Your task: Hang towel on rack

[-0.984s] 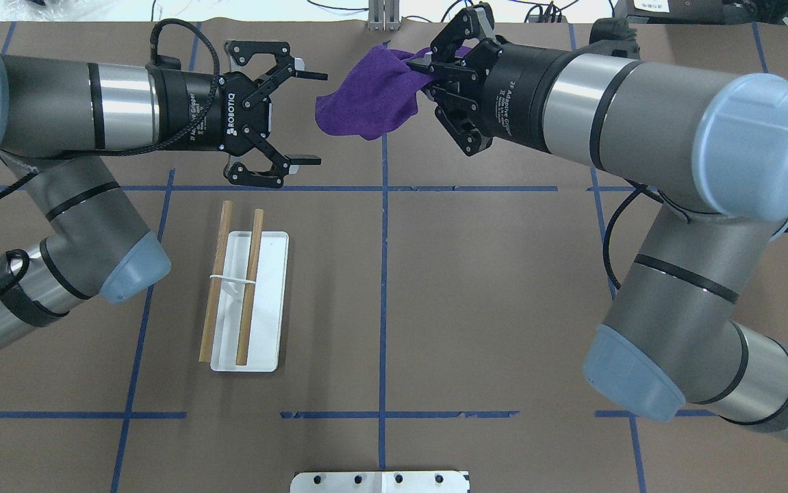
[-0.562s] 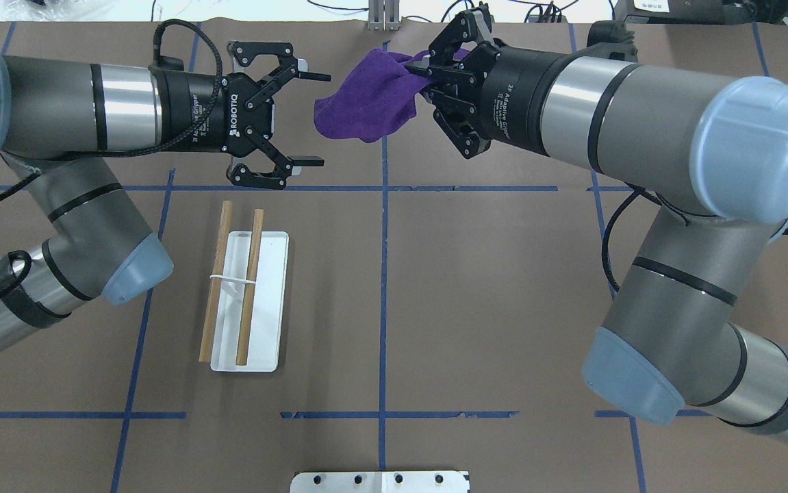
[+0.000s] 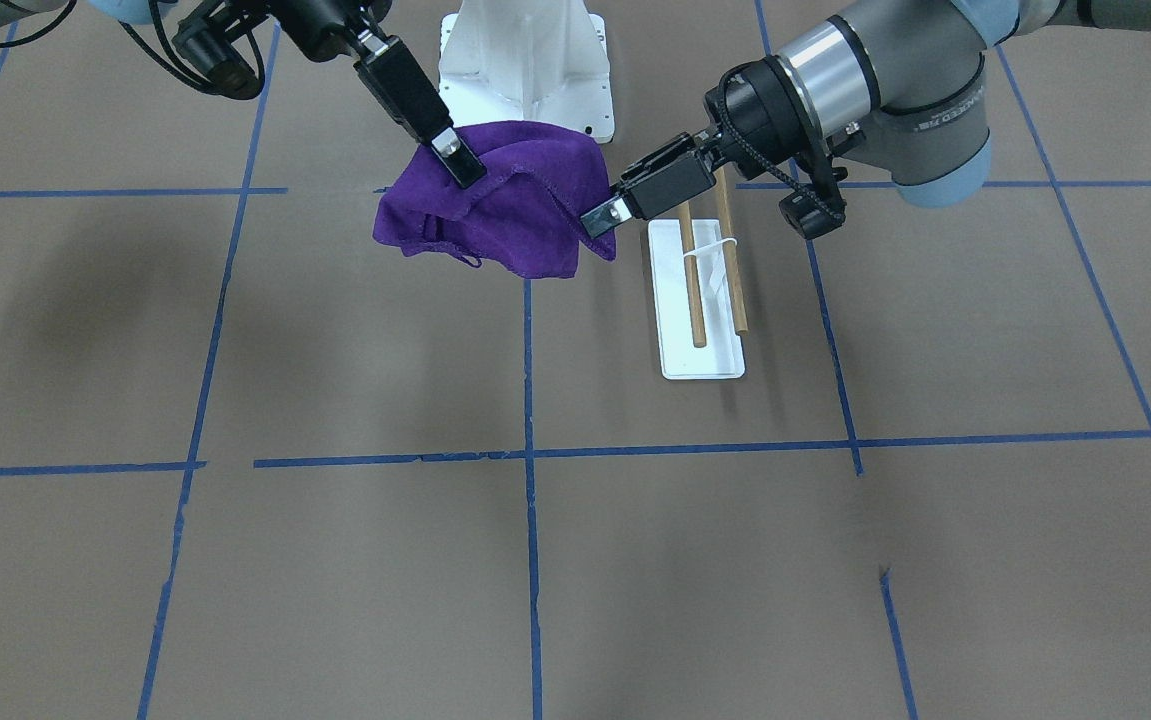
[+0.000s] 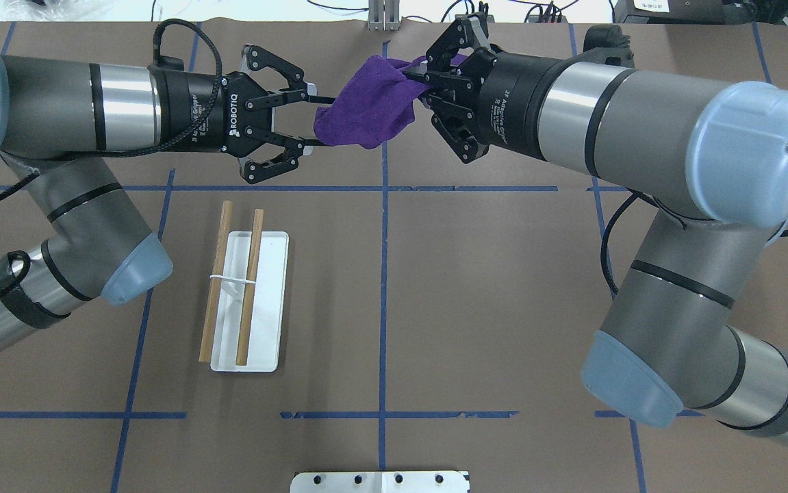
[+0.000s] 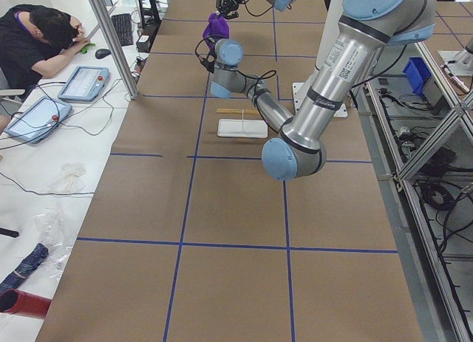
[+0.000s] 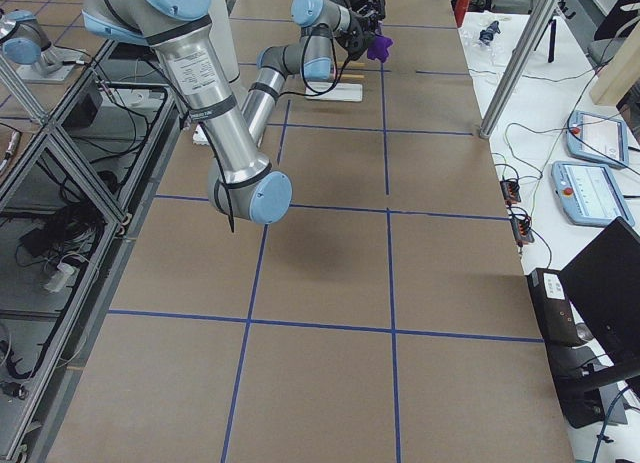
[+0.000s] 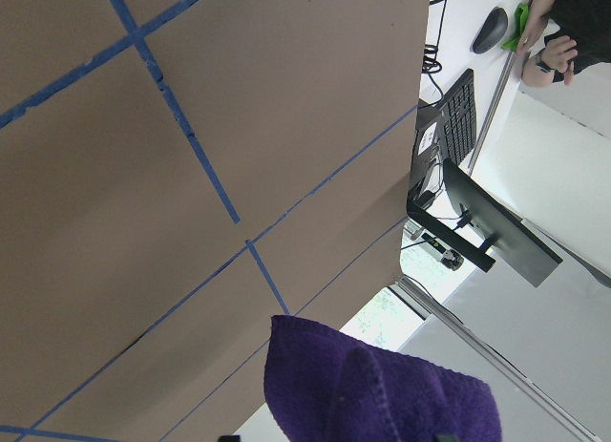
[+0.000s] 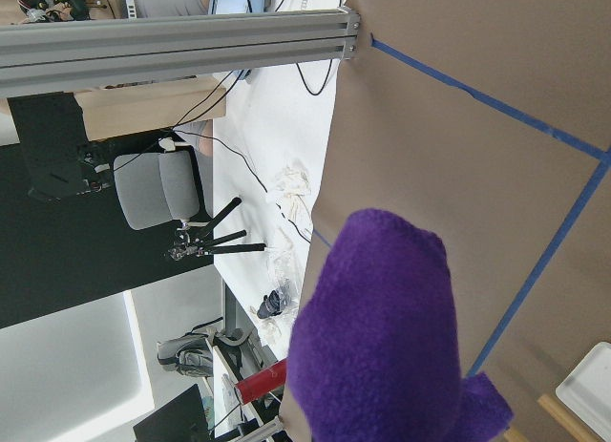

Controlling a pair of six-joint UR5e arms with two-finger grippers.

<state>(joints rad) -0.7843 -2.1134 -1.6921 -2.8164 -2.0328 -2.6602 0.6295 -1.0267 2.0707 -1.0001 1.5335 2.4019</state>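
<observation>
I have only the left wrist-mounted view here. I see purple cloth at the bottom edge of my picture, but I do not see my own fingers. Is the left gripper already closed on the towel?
Observer: Not closed, as far as the overhead view shows. The left gripper has a gap between its fingertips, and the near edge of the towel reaches into that gap.
Operator: Before I close, what is holding the towel up?
Observer: The right gripper is shut on the opposite end of the towel, and the cloth hangs from it above the table.
</observation>
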